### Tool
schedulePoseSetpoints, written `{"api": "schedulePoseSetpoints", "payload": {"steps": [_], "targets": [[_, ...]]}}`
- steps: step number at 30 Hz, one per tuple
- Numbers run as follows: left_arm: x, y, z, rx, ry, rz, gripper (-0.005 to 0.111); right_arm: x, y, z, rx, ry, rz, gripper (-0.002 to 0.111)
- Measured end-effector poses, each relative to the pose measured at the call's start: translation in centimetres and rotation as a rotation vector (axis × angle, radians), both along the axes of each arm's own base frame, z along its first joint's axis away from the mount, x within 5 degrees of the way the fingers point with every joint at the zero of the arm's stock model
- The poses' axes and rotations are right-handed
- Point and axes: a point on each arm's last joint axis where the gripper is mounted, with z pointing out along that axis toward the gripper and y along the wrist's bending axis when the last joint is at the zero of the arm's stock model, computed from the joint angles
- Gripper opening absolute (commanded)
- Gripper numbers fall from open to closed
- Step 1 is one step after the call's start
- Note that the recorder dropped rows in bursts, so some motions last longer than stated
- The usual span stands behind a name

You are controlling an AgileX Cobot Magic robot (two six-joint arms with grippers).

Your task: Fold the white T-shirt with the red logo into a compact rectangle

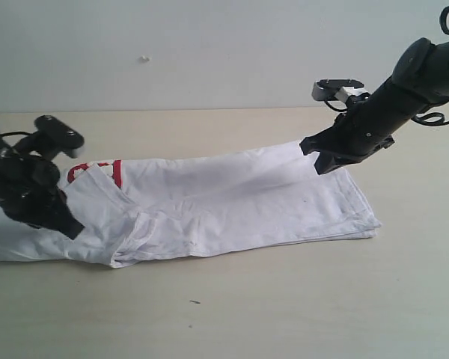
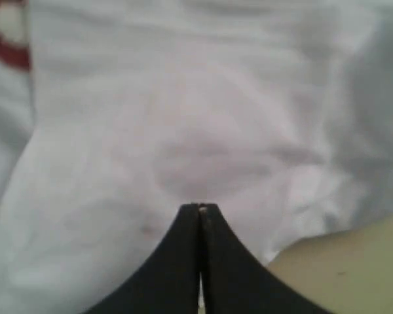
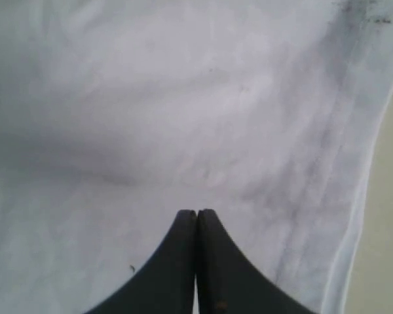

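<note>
Flat-ish, white T-shirt (image 1: pixel 239 198) runs L-R, red logo (image 1: pixel 117 172) at L end.

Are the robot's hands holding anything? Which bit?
No, neither holds anything: both grippers are shut and empty above the T-shirt.

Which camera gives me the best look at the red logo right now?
The exterior view: the red logo shows there as red strokes, partly covered by a fold of the shirt. The left wrist view catches only a blurred red curve; the right wrist view shows none of it.
</note>
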Motion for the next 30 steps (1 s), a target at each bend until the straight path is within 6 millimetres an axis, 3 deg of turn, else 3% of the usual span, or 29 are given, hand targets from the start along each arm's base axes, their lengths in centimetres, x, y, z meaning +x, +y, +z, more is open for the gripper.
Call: {"api": "schedulePoseSetpoints", "payload": {"steps": [5, 9, 17, 23, 30], "targets": [[0.1, 3.6, -1.9, -0.008, 0.075, 0.18, 0.0, -0.1, -0.2, -0.3, -0.024, 0.017, -0.006, 0.0], [0.5, 4.0, -3.5, -0.003, 0.083, 0.204, 0.0, -0.8, -0.5, -1.6, -0.056, 0.068, -0.015, 0.0], [1.9, 5.1, -3.4, -0.024, 0.036, 0.282, 0.0, -3.5, -0.7, -3.5, -0.069, 0.15, -0.079, 0.0], [2.0, 5.6, -3.4, -0.045, 0.032, 0.356, 0.0, -6.1, -0.1, -3.6, -0.034, 0.169, -0.132, 0.0], [2.0, 5.6, -3.4, -0.054, 0.04, 0.384, 0.0, -8.7, 1.4, -2.9, -0.061, 0.202, -0.061, 0.0]]}}
